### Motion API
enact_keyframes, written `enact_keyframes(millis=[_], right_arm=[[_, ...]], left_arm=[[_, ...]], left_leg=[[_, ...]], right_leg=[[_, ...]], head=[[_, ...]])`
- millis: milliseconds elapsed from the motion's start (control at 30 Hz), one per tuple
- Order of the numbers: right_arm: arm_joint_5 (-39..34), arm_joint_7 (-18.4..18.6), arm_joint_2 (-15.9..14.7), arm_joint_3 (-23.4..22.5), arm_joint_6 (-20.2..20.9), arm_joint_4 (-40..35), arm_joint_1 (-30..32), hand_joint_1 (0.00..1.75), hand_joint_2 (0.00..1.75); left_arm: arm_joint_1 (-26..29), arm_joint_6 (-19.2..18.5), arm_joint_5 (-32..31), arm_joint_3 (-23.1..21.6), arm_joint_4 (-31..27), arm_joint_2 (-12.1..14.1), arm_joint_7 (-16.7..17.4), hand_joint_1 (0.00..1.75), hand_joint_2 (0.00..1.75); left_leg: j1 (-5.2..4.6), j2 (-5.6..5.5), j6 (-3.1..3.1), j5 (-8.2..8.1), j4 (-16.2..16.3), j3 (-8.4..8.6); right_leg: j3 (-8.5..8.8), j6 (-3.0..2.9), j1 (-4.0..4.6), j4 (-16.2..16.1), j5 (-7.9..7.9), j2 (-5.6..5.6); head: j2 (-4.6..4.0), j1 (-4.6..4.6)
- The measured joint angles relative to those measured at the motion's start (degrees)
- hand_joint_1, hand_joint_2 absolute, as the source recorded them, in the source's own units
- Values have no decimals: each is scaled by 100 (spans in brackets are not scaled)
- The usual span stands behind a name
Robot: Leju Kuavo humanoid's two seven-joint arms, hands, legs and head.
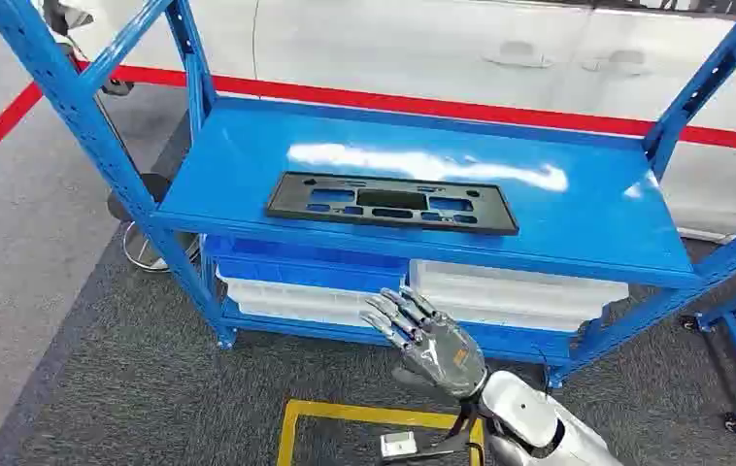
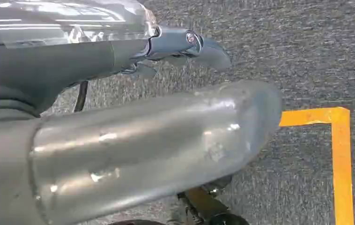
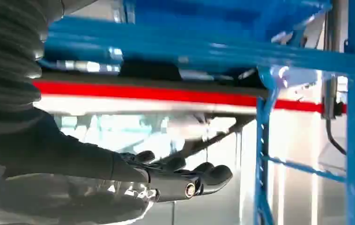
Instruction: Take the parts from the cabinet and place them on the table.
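Black part point(image 1: 392, 202) lies flat on the blue cabinet point(image 1: 578, 209) shelf; the right hand point(image 1: 429, 335) hovers below, fingers spread, holding nothing.

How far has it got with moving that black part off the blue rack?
Nothing looks done yet: the black part lies flat on the blue rack's shelf. The right hand is raised in front of the rack, empty, fingers apart. Grasping, lifting and carrying to the table remain.
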Motion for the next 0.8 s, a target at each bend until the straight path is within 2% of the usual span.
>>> enact_keyframes(millis=[33,67,100,133,167,200,233,267,333,367,400,433,500,533,567,600,667,700,733,767,800], right_arm=[[208,73,26,44,-79,0,-12,0,175],[404,131,37,74,-157,0,-17,0,175],[581,173,39,101,-239,0,-34,0,175],[785,212,39,124,-339,0,-65,0,175],[971,236,39,133,-428,0,-105,0,175],[1139,256,39,144,-520,2,-155,0,175],[1305,262,61,157,-598,0,-182,0,175],[1502,254,68,170,-728,4,-209,0,175],[1779,221,68,186,-877,15,-234,0,175],[1863,184,68,203,-940,20,-233,0,175],[1892,153,68,219,-995,28,-240,0,175],[1903,132,68,227,-1017,35,-253,0,175],[1903,103,57,232,-1023,63,-252,0,175],[1899,72,57,236,-1023,79,-249,0,175],[1881,44,57,245,-1026,96,-243,0,175],[1861,16,57,253,-1026,109,-241,0,175],[1809,-21,57,260,-1026,140,-242,0,175],[1792,-39,57,260,-1026,149,-240,0,175],[1787,-43,57,260,-1028,173,-251,0,175],[1785,-52,57,260,-1032,177,-246,0,175],[1785,-57,67,260,-1032,181,-244,0,175]], left_arm=[[-3,-18,-35,0,0,4,13,0,0],[-2,-39,-52,0,0,13,17,0,0],[2,-63,-85,0,0,20,22,0,0],[1,-94,-118,0,0,26,26,0,0],[-5,-113,-157,0,0,26,28,0,0],[-5,-166,-179,-2,13,11,31,0,0],[-27,-219,-219,-2,28,28,33,0,0],[-37,-290,-249,-2,28,37,33,0,0],[-55,-426,-302,0,28,52,20,0,0],[-58,-485,-332,2,28,111,13,0,0],[-59,-527,-337,2,28,116,-4,0,0],[-69,-557,-352,0,28,116,-4,0,0],[-68,-583,-352,0,31,120,-7,0,0],[-56,-586,-354,0,31,140,-4,0,0],[-45,-586,-356,0,31,159,-4,0,0],[-39,-586,-367,0,31,175,-4,0,0],[-38,-586,-396,0,31,199,-4,0,0],[-25,-588,-404,0,33,201,-2,0,0],[-26,-599,-409,0,66,177,0,0,0],[-35,-599,-409,2,66,184,9,0,0],[-28,-597,-411,0,66,192,9,0,0]], left_leg=[[-46,-12,20,0,1,1],[-86,-27,29,0,1,9],[-133,-41,49,-2,1,20],[-185,-56,59,-3,0,37],[-215,-64,72,-8,-2,53],[-190,-60,83,-9,-9,43],[-226,-59,77,-12,9,12],[-170,-59,44,-18,-12,-1],[-165,-59,6,-23,-74,46],[-200,-57,-5,-26,-56,78],[-190,-35,-85,-81,70,50],[-158,-19,-152,-262,388,-117],[-69,1,-283,-595,1183,-564],[-20,12,-344,-655,1475,-748],[29,24,-401,-556,1492,-804],[76,37,-469,-327,1243,-721],[167,73,-594,220,357,-332],[176,45,-678,182,129,-199],[150,-16,-582,103,67,-173],[134,-15,-409,71,130,-200],[135,-13,-339,25,125,-201]], right_leg=[[-132,-38,26,280,-40,5],[-118,-95,62,235,70,8],[13,-185,124,-53,288,12],[241,-302,180,-527,556,15],[478,-444,257,-1017,790,16],[598,-622,292,-1241,713,-13],[614,-623,314,-1373,729,-39],[629,-630,360,-1398,721,-28],[691,-670,367,-1526,716,-19],[809,-581,254,-1697,794,-55],[894,-523,235,-1780,813,-74],[936,-540,210,-1809,802,-89],[978,-448,164,-1804,763,-123],[1004,-405,132,-1793,727,-125],[1044,-354,89,-1783,687,-129],[1097,-292,32,-1762,635,-132],[1201,-164,-79,-1692,505,-135],[1223,-71,-86,-1648,416,-156],[1212,2,-60,-1568,351,-129],[1224,13,-51,-1598,357,-113],[1267,21,-63,-1613,350,-107]], head=[[0,0],[0,0],[0,0],[0,0],[0,0],[0,-8],[0,-4],[0,-4],[0,-2],[0,-4],[0,-2],[0,-4],[0,-2],[0,-2],[0,-2],[0,-4],[0,-4],[0,-2],[0,-11],[0,-11],[0,-9]])
